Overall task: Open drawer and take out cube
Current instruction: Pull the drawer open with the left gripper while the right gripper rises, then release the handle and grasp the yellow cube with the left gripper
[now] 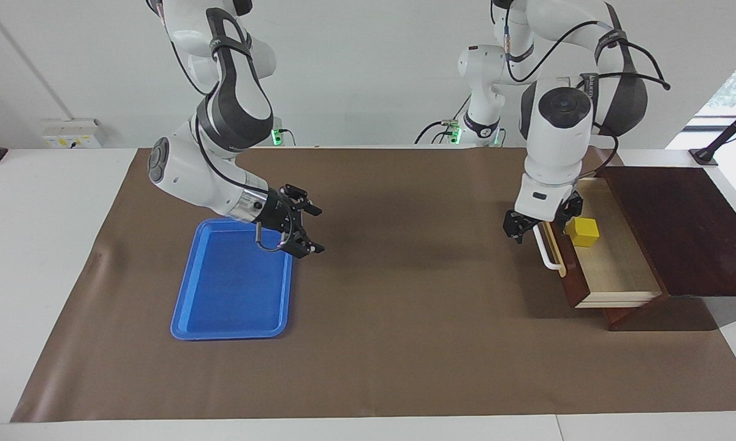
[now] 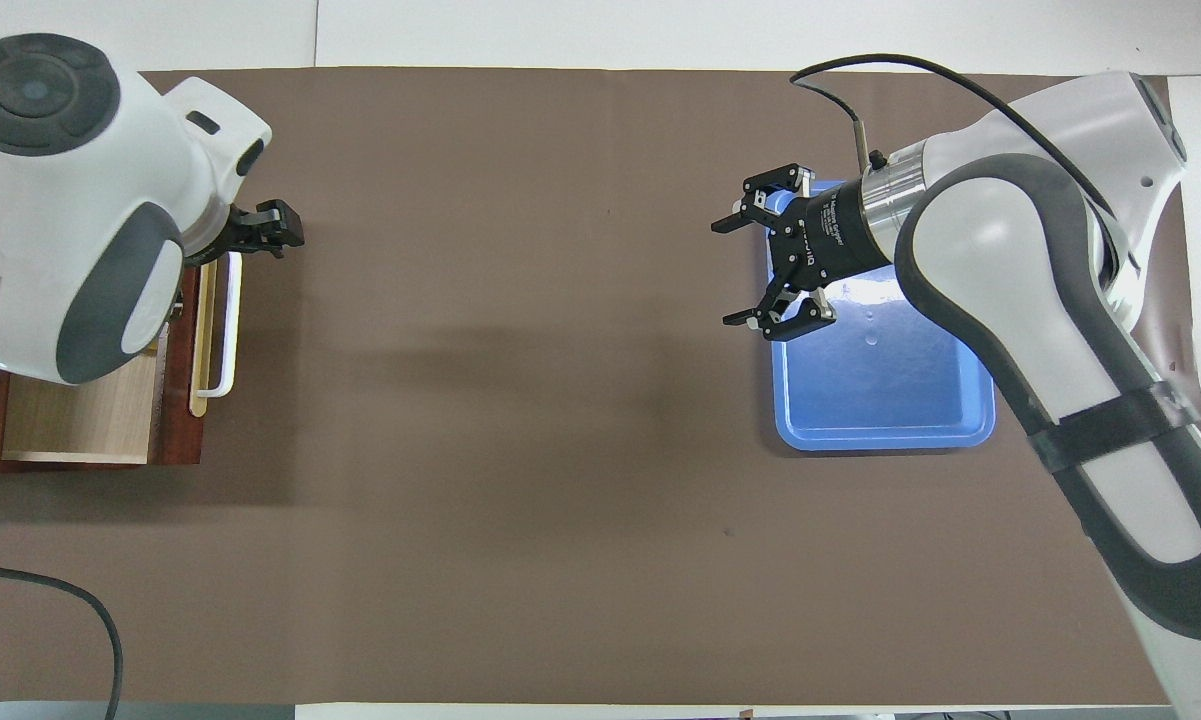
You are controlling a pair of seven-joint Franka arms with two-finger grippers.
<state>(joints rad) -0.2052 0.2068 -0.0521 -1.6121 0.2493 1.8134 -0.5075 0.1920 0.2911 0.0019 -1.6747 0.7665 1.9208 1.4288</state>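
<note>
Dark reddish wood framed the drawer (image 1: 610, 269), which stood pulled out of its cabinet (image 1: 680, 229) at the left arm's end of the table, its pale interior showing. The yellow cube (image 1: 583, 231) sat inside on the drawer floor, close to the front panel and toward the end nearer the robots. Along the front ran a white bar handle (image 1: 546, 250) on a brass strip. The left gripper (image 1: 542, 222) hung above the end of that front panel and handle farther from the robots, holding nothing, its jaws spread and clear of the handle as far as I could tell. A brown paper sheet (image 1: 404, 343) covered the table under everything. Well apart, toward the right arm's end, a flat blue plastic tray (image 1: 233, 288) lay on the paper. The right gripper (image 1: 306, 228) hovered over the tray's edge, jaws wide apart and empty.
</note>
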